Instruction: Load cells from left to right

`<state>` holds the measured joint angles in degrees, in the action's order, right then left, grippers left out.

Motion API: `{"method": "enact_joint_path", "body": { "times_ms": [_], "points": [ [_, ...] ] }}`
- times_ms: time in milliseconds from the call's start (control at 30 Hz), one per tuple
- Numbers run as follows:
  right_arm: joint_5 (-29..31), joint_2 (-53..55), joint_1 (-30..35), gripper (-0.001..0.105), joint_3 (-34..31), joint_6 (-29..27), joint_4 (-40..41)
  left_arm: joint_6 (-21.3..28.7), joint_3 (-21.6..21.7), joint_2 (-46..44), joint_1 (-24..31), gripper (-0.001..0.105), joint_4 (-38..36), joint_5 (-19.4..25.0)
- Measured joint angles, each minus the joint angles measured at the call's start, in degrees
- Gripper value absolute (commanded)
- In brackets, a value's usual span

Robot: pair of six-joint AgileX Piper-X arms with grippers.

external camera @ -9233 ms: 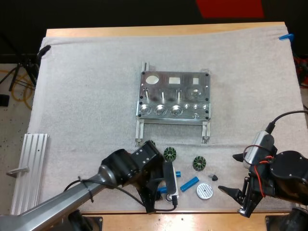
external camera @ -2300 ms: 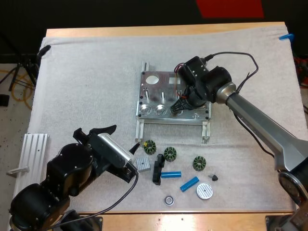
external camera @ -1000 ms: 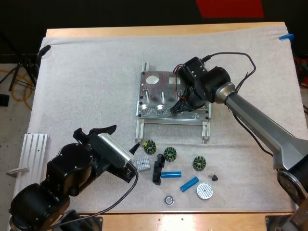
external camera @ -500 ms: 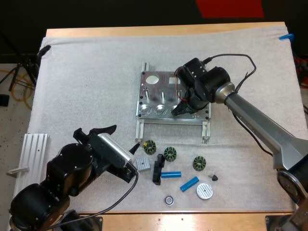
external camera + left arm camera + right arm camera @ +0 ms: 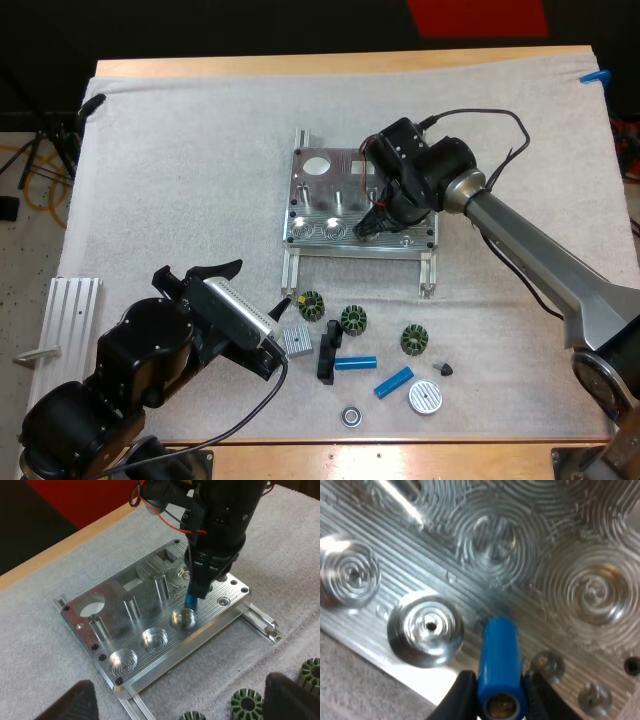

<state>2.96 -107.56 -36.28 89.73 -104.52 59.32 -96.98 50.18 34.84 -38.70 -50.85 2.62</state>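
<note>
The metal fixture (image 5: 345,205) lies mid-mat, and the round sockets (image 5: 154,639) in its front row stand empty. My right gripper (image 5: 374,226) is shut on a blue cylinder (image 5: 500,662), held upright with its lower end just above the plate. That end sits beside the third socket (image 5: 426,627) from the left, at its rim. The left wrist view has the same blue cylinder (image 5: 191,600) under the right gripper (image 5: 196,587). My left gripper (image 5: 262,318) hovers near the mat's front left. Its fingertips (image 5: 70,706) stand far apart around nothing.
Two loose blue cylinders (image 5: 355,363) (image 5: 393,382) lie near the front edge. Around them are three green-toothed rings (image 5: 352,320), a silver disc (image 5: 424,398), a small square block (image 5: 296,341), a black piece (image 5: 328,360) and a ring (image 5: 350,414). An aluminium rail (image 5: 65,360) lies at the front left.
My right gripper has moved from the mat's front right down over the fixture's front row, now holding the blue cylinder. The left arm has moved up and aside.
</note>
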Motion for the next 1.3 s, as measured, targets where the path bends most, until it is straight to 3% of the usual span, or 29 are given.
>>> {"method": "enact_joint_path", "body": {
  "times_ms": [600,667,733,767,833,900,1300],
  "points": [
    [0.05,-1.77,0.0,0.001,-0.35,1.14,-2.88,0.09,0.0,0.0,0.0,0.067,0.0,0.0],
    [0.05,-1.77,0.0,0.01,-0.35,1.2,-2.88,0.09,0.0,0.0,0.0,0.067,0.0,0.0],
    [0.05,-1.77,0.0,0.034,-0.35,1.85,-2.88,0.09,0.0,0.0,0.0,0.067,0.0,0.0],
    [0.05,-1.77,0.0,0.038,-0.35,1.83,-2.88,0.09,0.0,0.0,0.0,0.067,0.0,0.0],
    [0.05,-1.77,0.0,0.065,-0.35,1.83,-2.88,0.09,0.0,0.0,0.0,0.067,0.0,0.0],
    [0.05,-1.9,0.0,0.074,-0.35,1.83,-2.88,0.09,0.0,0.0,0.0,0.067,0.0,0.0],
    [0.05,5.68,0.0,0.072,-0.47,1.83,-2.11,0.09,0.0,0.0,0.0,0.067,0.0,0.0]
  ]
}}
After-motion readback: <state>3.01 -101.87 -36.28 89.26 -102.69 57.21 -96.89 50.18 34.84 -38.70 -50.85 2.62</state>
